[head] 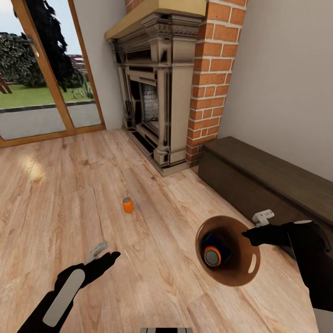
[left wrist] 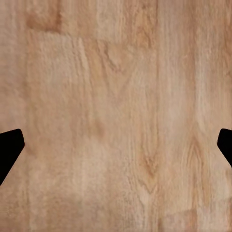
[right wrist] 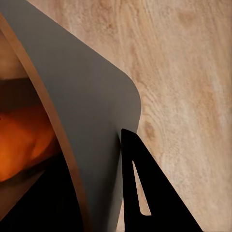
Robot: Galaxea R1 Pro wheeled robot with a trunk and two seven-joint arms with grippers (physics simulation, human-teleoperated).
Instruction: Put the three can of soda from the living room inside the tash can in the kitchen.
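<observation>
Orange soda can [head: 127,205] stands on floor ahead of spread, empty left fingers [head: 102,257]; right fingers [head: 249,237] pinch bin's rim [head: 253,263].

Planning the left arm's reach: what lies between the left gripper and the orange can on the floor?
Only bare wood floor between left gripper and orange can, per the head view.

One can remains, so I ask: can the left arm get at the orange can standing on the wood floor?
Probably yes: bare floor lies between the open left gripper and the small orange can, nothing blocking.
</observation>
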